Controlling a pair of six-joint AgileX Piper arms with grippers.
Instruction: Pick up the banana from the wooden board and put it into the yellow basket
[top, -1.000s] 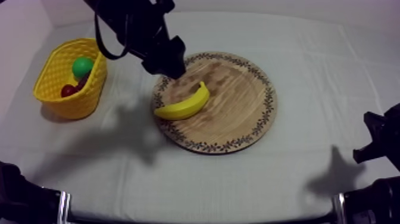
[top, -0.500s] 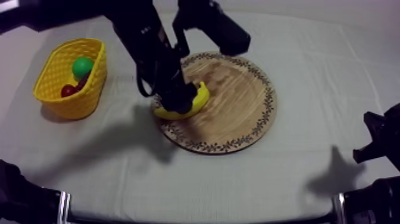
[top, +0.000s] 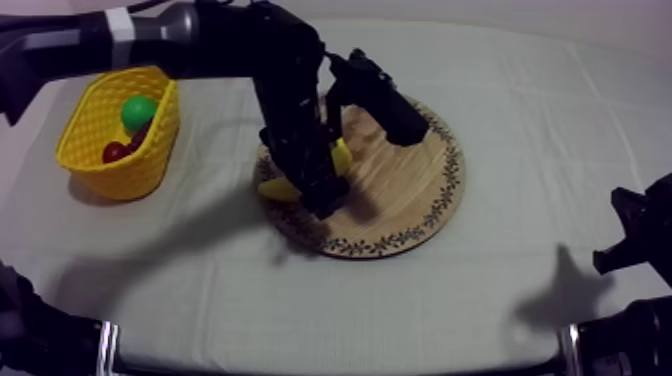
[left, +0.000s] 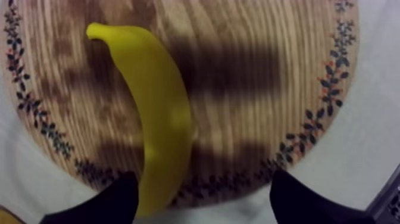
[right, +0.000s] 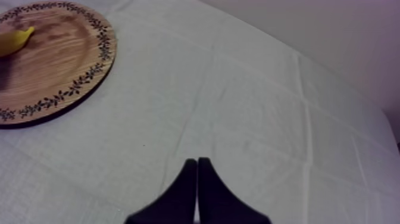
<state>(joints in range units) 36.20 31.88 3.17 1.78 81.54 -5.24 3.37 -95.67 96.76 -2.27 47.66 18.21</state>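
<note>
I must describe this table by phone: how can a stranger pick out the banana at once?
Look at the round wooden board in the middle of the table. On its side nearer the yellow basket lies the banana. It is the one long, curved fruit; the small round fruits sit in the basket.

Matte black and blocky along the left arm (top: 285, 95), with a white band (top: 120, 22) round a grey tube (top: 165, 22). Black, tapered fingers (right: 187, 199) on left tool (left: 202, 187) and right tool (right: 197, 170).
</note>
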